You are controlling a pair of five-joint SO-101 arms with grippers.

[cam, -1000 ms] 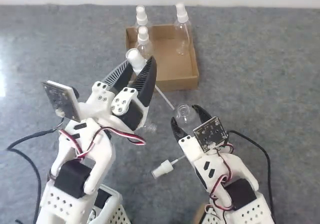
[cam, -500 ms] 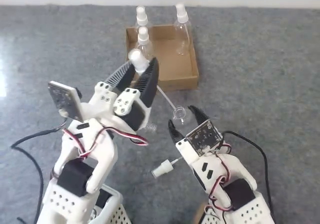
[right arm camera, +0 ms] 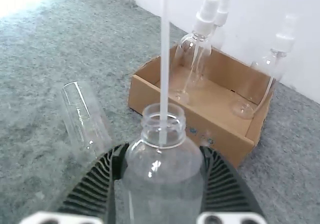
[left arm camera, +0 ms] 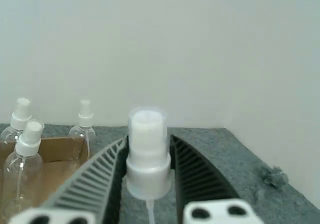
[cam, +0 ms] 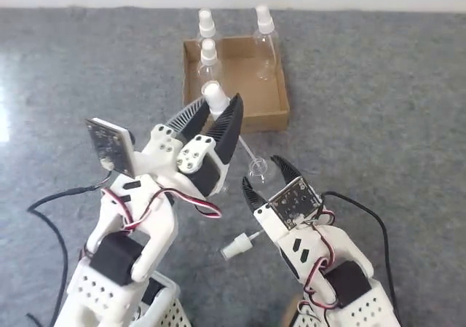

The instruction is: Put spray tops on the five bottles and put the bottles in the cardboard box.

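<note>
The white plastic left arm [cam: 142, 221] and its matching right arm [cam: 324, 248] end in black ribbed fingers [cam: 230, 123]. Each carries a grey circuit board [cam: 111, 146], looped red, white and black wires [cam: 195, 204], and a black cable [cam: 51, 199].

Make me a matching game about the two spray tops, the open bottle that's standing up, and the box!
Things:
1. raised spray top
2. open bottle
3. loose spray top
4. box

Places or states:
a. lying on the table
b. has capped bottles standing in it
c. pinched in the left fingers
d. gripped by the right fingers

Pairs: 1-c, 2-d, 3-a, 4-b
</note>
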